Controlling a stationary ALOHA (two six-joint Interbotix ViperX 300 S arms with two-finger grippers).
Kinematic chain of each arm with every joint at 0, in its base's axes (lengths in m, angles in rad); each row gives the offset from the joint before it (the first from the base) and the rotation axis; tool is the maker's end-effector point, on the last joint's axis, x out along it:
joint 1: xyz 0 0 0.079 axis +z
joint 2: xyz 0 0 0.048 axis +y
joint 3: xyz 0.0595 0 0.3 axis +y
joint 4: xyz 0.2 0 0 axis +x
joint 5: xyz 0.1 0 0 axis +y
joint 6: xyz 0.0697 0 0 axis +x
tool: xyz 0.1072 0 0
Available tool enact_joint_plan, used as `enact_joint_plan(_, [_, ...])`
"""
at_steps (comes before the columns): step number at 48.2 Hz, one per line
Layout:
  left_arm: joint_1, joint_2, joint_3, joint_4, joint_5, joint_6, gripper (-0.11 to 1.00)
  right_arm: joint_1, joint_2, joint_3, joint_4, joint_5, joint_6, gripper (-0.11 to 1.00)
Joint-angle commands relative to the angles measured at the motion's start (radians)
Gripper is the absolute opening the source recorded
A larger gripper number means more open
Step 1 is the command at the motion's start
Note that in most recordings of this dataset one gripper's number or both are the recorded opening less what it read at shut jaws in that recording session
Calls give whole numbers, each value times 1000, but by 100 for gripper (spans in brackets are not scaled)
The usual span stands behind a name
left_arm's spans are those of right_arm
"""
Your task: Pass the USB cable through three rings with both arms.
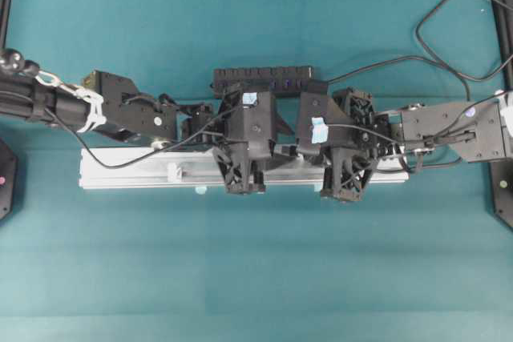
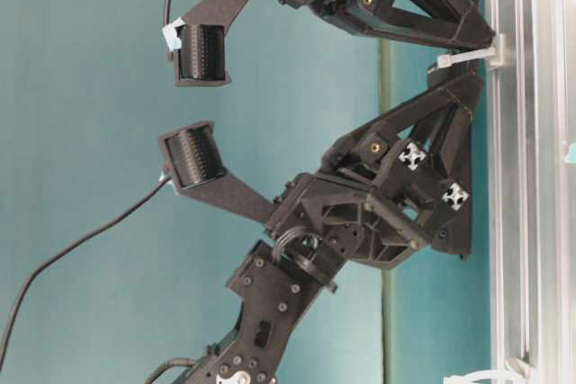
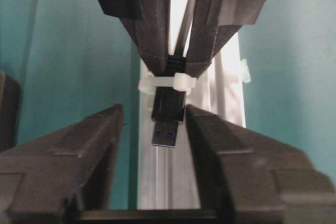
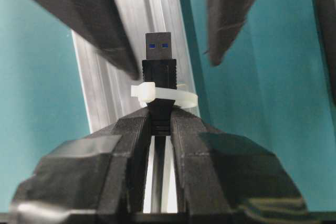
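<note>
Handover geometry at a ring: the small black rectangular USB plug (image 3: 167, 124) on the long thin black cable sticks through one tiny whitish translucent plastic ring (image 3: 168, 83) standing on the long silver aluminium rail (image 1: 136, 172), which lies on the teal tabletop (image 1: 256, 270).

We see the right claw (image 4: 160, 121) clenched on the plug's rear part, just behind the ring. The plug's long axis runs along the rail, blue-tongued end pointing straight at the left claw (image 3: 153, 124).

The left claw sits on the far side of the ring, jaws released, one on either side of the plug's free end; we see gaps on both sides, no contact. We judge the next move is for it to pinch this free end, so centring across the rail matters most.

Views differ:
- Both wrist cameras show plug, ring and jaw gaps clearly.
- Overhead hides these under the two claws; it also shows another ring (image 1: 171, 171) further left on the rail, and the black multi-port hub (image 1: 262, 78) behind.
- Table-level shows the claws tip to tip over the rail, plug not discernible.
</note>
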Motion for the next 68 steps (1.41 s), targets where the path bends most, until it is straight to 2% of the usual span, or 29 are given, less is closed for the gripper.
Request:
enact_joint_plan(1, [-2, -2, -12, 2, -5, 2, 44, 3, -12, -9, 0, -17, -2, -4])
enact_joint_plan(7, [-3, 0, -11, 2, -5, 0, 30, 2, -12, -8, 0, -17, -2, -4])
enact_joint_plan(11, [-3, 2, -11, 2, -6, 2, 25, 2, -11, -9, 0, -17, -2, -4])
enact_joint_plan(22, [-3, 5, -17, 2, -6, 5, 25, 3, -12, -8, 0, -11, 0, -4])
enact_joint_plan(34, [-3, 0, -8, 2, -3, 3, 25, 2, -17, 0, 0, 67, -5, 1])
enact_joint_plan(38, [-2, -2, -8, 2, -3, 2, 25, 2, -18, 2, 0, 75, -3, 7])
enact_joint_plan(41, [-2, -3, -6, 2, 3, 2, 25, 2, -20, 0, 0, 80, 0, 16])
enact_joint_plan(49, [-2, -28, 11, 2, 55, 0, 25, 2, -44, -6, -5, 81, -2, 57])
enact_joint_plan(52, [-3, -48, 31, 2, 66, 0, 25, 2, -58, -9, -6, 80, -8, 68])
enact_joint_plan(54, [-3, -67, 49, 2, 67, 0, 25, -3, -67, -9, -9, 80, -8, 71])
enact_joint_plan(68, [-2, -169, 143, 2, 71, 2, 25, -14, -101, -49, -15, 81, -12, 69])
